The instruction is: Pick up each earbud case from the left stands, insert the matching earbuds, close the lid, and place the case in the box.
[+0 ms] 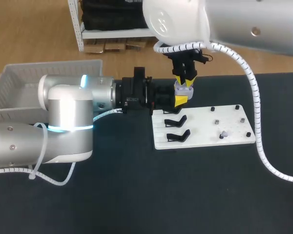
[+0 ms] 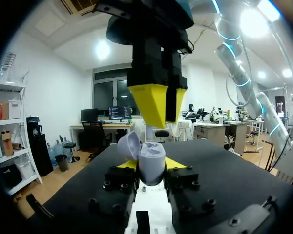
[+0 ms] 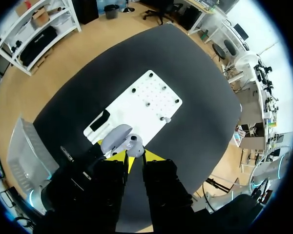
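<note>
Earbud case (image 2: 151,157), a small rounded shell of smooth lavender plastic, sits clamped between the two yellow fingertips of the left gripper (image 2: 151,165), one tip against each side, so the jaws are closed onto it with only the case's width between them. It is held above the far edge of the white board (image 1: 205,139), and its domed lid (image 2: 128,145) is swung open and tilts away to one side. The right gripper (image 3: 134,161) hangs straight over the open case, pointing down and just above its hollow, with an earbud held between its fingertips. Three curved black stands (image 1: 177,135) lie on the flat, pegged board beside the left gripper, with small dark pegs farther along it and one pale earbud (image 1: 223,133) lying among them. The table (image 1: 136,195) is matte black. A white slatted plastic box (image 1: 19,80) sits by the left arm.
</note>
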